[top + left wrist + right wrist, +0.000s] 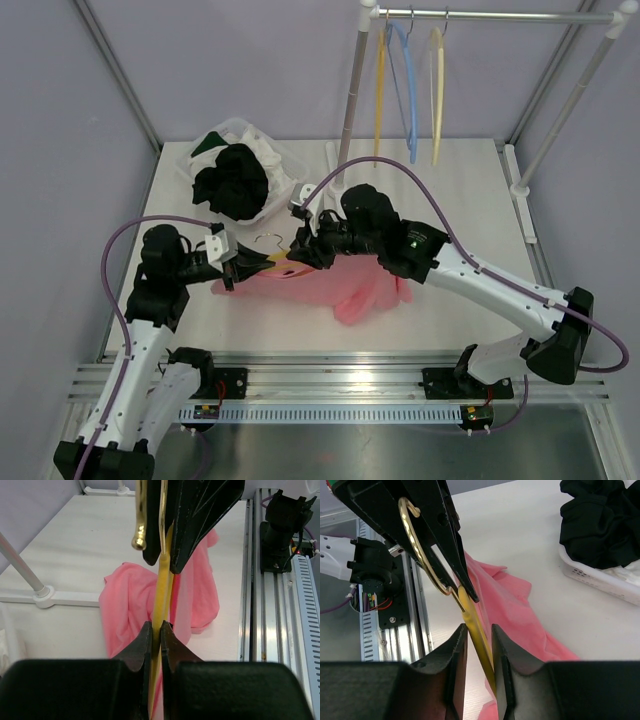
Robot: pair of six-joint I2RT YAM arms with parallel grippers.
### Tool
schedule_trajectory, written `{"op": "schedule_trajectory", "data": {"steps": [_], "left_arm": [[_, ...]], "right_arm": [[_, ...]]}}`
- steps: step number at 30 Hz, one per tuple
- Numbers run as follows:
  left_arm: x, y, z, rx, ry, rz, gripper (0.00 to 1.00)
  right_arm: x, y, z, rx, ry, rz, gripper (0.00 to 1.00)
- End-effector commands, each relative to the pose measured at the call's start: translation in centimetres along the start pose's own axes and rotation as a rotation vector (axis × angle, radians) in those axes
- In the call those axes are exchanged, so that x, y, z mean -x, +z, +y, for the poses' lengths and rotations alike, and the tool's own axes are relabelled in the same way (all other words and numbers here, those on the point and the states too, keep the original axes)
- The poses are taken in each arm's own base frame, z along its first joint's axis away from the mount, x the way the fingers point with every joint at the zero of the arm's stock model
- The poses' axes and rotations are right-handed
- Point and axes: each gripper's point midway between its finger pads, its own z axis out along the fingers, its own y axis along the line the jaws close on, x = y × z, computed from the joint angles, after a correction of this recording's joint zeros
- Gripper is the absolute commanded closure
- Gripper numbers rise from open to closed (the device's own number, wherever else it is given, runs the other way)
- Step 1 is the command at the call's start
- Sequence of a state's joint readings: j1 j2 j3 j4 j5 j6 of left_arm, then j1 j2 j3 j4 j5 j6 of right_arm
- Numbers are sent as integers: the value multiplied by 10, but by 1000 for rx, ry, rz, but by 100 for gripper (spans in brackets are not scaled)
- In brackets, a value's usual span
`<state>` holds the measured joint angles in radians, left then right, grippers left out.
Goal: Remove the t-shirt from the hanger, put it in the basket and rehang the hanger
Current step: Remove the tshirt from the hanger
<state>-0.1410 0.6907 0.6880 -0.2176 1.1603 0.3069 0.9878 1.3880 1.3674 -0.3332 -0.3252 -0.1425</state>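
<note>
Bare table right of the t-shirt lies open; the basket crowds the far left

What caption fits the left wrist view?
Left hand shut on the yellow hanger, pink t-shirt heaped on the table.

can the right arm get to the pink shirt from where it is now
Probably yes: the right gripper stands open around the yellow hanger, and the pink t-shirt lies right beside it with nothing in between.
</note>
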Motion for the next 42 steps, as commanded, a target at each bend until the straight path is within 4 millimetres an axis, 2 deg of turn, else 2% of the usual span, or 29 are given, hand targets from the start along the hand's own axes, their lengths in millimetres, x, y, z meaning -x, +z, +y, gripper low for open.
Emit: {"op": "schedule_trajectory", "data": {"steps": [1,5,9,15,17,21,25,36,42], "left_arm": [[32,0,0,-7,122,-59,100],[32,-1,0,-5,122,-60,100],[34,-1,-3,-17,116,-62,100],[35,-1,-8,-52,97,-56,100],[36,-1,-9,-64,95,-56,100],[37,-2,-19,-115,94,-54,100],[37,-3,-26,-145,101,-53,100],[34,-3,-26,-161,83,-41,100],[32,-1,-21,-166,56,-28,100]], "right_arm": [[32,4,15,74,-39,-99,68],[28,5,18,90,-48,-86,66],[21,6,16,91,-72,-63,57],[8,5,19,115,-124,-26,56],[3,2,21,127,-137,-17,53],[-4,-1,19,118,-175,-7,46],[-13,-2,16,102,-203,10,53],[-2,-14,19,89,-216,-53,45],[2,-18,22,98,-214,-76,46]]}}
